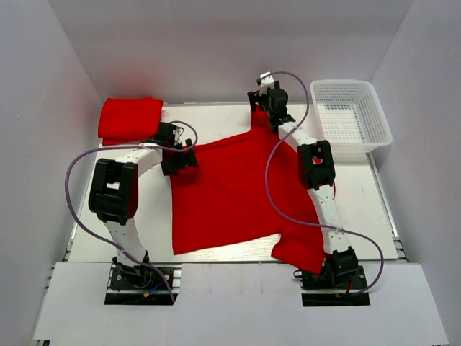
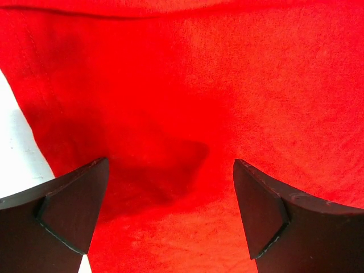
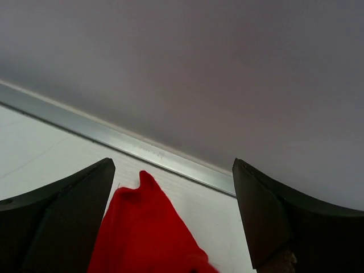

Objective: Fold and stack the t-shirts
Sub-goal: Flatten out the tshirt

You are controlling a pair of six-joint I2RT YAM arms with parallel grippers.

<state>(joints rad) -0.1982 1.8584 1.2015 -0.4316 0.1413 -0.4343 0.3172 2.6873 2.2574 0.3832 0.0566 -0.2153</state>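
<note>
One red t-shirt lies spread out across the middle of the table, one sleeve hanging by the right arm's base. A second red t-shirt sits folded at the back left. My left gripper is open over the spread shirt's left upper edge; in the left wrist view red cloth fills the space under the wide-apart fingers. My right gripper is open at the shirt's far corner. In the right wrist view that pointed cloth corner lies loose on the table between the fingers, gripped by neither.
A white mesh basket stands at the back right, beside the right arm. A metal rail and the grey back wall lie just beyond the right gripper. White table surface shows left of the left gripper.
</note>
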